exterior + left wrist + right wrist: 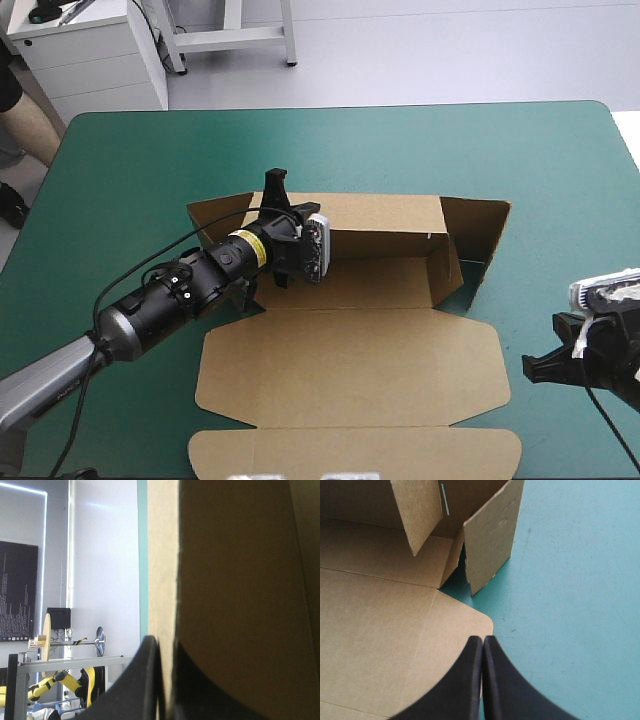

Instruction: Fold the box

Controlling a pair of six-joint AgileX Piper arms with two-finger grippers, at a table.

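Observation:
The brown box [380, 350] lies in the middle of the table, its back wall [380, 212] and right end flaps [480, 235] raised and its lid flat toward the front edge. My left gripper [277, 200] stands at the left end of the back wall. In the left wrist view it [162, 647] is shut on the box, with the board's edge [162, 555] running up between the fingers. My right gripper [545, 365] hovers off the lid's right edge, shut on nothing. In the right wrist view it [482, 641] points at the lid's rounded corner [470, 625] and the raised end flap [490, 535].
Bare teal-green cover [500, 150] stretches behind the box and to its right [580, 605]. The lid's front flap [350, 452] reaches close to the table's front edge.

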